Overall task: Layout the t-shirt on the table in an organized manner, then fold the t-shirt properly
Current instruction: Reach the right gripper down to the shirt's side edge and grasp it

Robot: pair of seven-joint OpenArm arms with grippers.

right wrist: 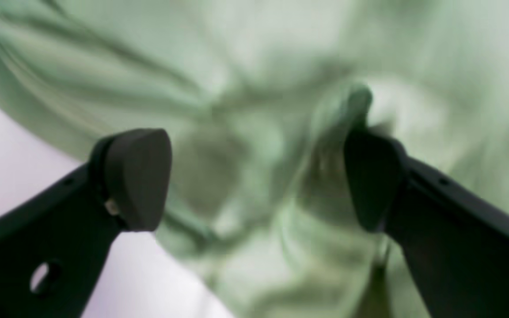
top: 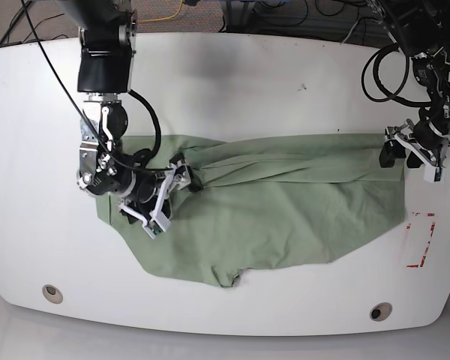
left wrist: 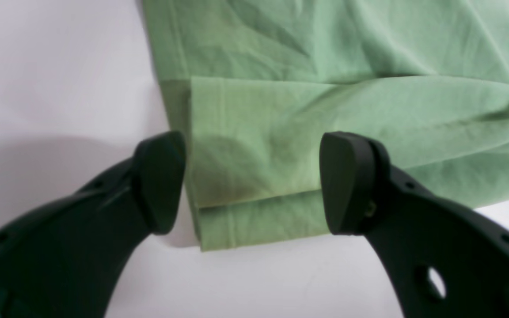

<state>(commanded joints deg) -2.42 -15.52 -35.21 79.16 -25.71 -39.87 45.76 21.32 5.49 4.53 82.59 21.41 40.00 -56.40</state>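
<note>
The t-shirt (top: 262,210) lies spread across the middle of the table (top: 225,82), running from about 9 o'clock to 3 o'clock in the base view, with a folded band along its upper edge and a ragged lower edge dipping toward 6 o'clock.

The right gripper (top: 161,196) sits low over the shirt's 9 o'clock end. In the right wrist view its jaws stand apart, and blurred pale green cloth (right wrist: 254,176) fills the gap between them; a raised ridge of fabric stands just at the inner face of the finger (right wrist: 371,176) at 3 o'clock, while the finger (right wrist: 137,176) at 9 o'clock sits over the cloth's edge with white table (right wrist: 7,168) showing beyond it. Whether either pad touches the fabric cannot be told through the blur.

The left gripper (top: 412,152) hangs at the shirt's 3 o'clock end, at its upper corner. In the left wrist view its jaws are wide apart, holding nothing, and a doubled, hemmed corner of the shirt (left wrist: 259,168) lies flat on the table between and beyond them. The corner's edge runs just beside the 9 o'clock finger (left wrist: 159,181); the 3 o'clock finger (left wrist: 347,181) is over the cloth.

A red tape rectangle (top: 420,240) marks the table at about 4 o'clock, just off the shirt's edge.
</note>
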